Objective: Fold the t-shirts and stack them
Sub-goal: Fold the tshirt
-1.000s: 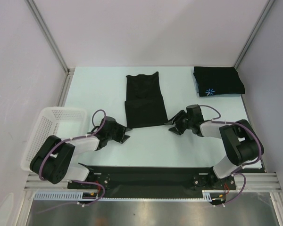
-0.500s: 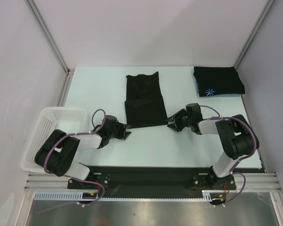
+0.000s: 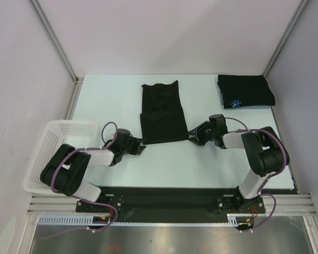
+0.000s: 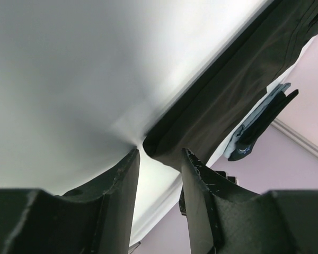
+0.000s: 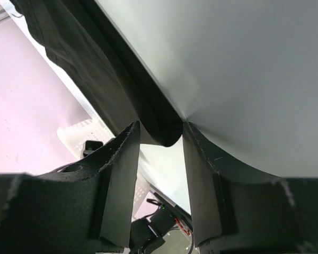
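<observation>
A black t-shirt (image 3: 161, 112) lies flat mid-table, its near half folded double. My left gripper (image 3: 142, 144) is low at its near-left corner, open; in the left wrist view the corner (image 4: 160, 151) pokes just between the fingertips of the left gripper (image 4: 160, 154), not pinched. My right gripper (image 3: 191, 137) is at the near-right corner, also open, and the right wrist view shows the hem corner (image 5: 161, 135) between the tips of the right gripper (image 5: 160, 127). A folded t-shirt with a light-blue starburst logo (image 3: 245, 91) rests at the back right.
A white mesh basket (image 3: 53, 148) stands at the table's left edge, beside the left arm; it also shows far off as the basket (image 5: 79, 135) in the right wrist view. Grey walls close in the table on three sides.
Both grippers have slid toward the back of the table to the shirt's near corners, and both sets of jaws have narrowed. The shirts have not moved.
</observation>
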`<state>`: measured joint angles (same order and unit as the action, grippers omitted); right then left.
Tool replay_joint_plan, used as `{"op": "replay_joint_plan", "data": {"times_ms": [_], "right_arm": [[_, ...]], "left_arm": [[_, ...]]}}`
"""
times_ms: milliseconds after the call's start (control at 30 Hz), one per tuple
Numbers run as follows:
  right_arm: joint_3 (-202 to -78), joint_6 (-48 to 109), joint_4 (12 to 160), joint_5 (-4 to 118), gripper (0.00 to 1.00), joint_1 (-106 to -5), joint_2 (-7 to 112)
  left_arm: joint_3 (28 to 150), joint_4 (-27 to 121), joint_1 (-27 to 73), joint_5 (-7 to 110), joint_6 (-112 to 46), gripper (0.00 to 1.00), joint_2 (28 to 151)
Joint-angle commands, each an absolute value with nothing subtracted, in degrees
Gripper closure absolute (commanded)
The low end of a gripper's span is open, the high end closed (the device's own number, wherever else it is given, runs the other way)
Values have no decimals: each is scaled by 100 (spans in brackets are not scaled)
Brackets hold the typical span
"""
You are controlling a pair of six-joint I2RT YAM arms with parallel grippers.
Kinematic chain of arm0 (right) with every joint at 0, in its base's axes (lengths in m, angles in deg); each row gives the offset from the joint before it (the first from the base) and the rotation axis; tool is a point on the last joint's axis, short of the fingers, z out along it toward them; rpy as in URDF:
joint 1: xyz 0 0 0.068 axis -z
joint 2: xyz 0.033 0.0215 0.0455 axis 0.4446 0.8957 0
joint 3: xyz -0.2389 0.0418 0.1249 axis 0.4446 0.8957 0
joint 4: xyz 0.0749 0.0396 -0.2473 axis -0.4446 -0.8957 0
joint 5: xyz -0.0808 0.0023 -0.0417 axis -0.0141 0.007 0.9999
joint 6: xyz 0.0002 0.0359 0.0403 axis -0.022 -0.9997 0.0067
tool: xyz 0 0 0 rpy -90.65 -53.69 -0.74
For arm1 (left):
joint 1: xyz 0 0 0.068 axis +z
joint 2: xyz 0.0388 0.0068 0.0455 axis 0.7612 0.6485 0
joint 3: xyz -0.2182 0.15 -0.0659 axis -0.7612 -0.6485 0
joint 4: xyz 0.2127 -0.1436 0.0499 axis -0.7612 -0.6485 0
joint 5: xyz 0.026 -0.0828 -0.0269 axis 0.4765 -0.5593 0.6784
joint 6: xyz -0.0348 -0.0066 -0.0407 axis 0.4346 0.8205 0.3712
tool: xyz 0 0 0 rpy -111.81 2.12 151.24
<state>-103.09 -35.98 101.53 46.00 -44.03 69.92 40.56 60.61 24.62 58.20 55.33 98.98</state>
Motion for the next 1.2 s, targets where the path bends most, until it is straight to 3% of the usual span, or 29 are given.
{"op": "replay_joint_plan", "data": {"times_ms": [0, 133, 200, 233, 267, 400, 600, 933, 1167], "right_arm": [[-10379, -3574, 9763, 4850, 57, -4468, 7074], [-10405, -3591, 9789, 4816, 59, -4512, 7153], [-10422, -3591, 9806, 4781, 65, -4521, 7241], [-10431, -3591, 9815, 4789, 69, -4521, 7241], [-10431, -3583, 9824, 4789, 80, -4530, 7258], [-10467, -3513, 9701, 4719, 100, -4547, 7224], [-10309, -3275, 9095, 4850, 100, -4626, 6557], [-9140, -3565, 9059, 4965, 100, -4951, 5519], [-8279, -3943, 8700, 5351, 100, -5583, 4150]], "left_arm": [[3992, 5759, 2602, 6088, 5414, 57, 10085], [3975, 5872, 2628, 6036, 5405, 64, 10164], [3975, 5934, 2646, 6009, 5370, 71, 10217], [4001, 5943, 2646, 6009, 5353, 72, 10234], [4001, 5969, 2654, 6009, 5318, 74, 10260], [4203, 5786, 2742, 5623, 4870, 99, 10349], [4511, 4732, 2743, 5561, 4026, 100, 9911], [3519, 4363, 2690, 5456, 3832, 100, 8627], [2929, 3878, 2505, 5447, 3832, 100, 7529]]}}
